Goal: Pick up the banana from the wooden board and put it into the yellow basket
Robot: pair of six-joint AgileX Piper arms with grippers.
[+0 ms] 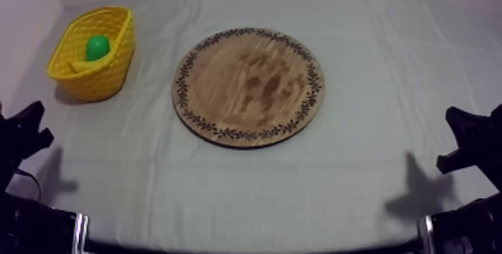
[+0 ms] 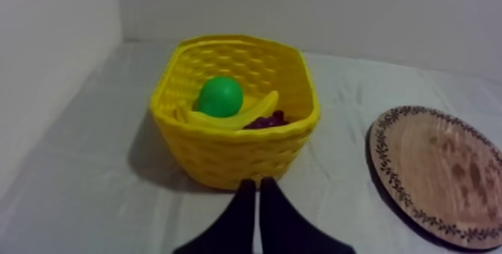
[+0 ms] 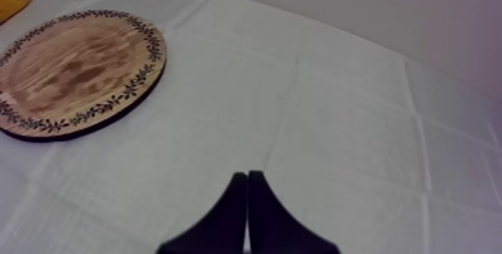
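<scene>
Yellow curved toy banana [image 2: 240, 115] inside the yellow woven basket [image 2: 231, 160], touching a green pear [image 2: 219, 96] and dark grapes [image 2: 266, 122].
Pinched into narrow wedges, gripping nothing: left gripper [image 2: 258, 184] and right gripper [image 3: 247, 175]; round wooden board [image 1: 249, 85] beside the basket, apart.

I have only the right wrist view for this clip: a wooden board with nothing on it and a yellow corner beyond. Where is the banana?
Observer: The banana lies inside the yellow basket, at the table's left side.
Operator: Is anything else in there?
Observer: Yes, a green pear sits just behind the banana, and dark grapes show beside it.
Operator: And the left end effector?
Observer: The left end effector is shut on nothing, pointing at the basket's near wall and apart from it.
</scene>
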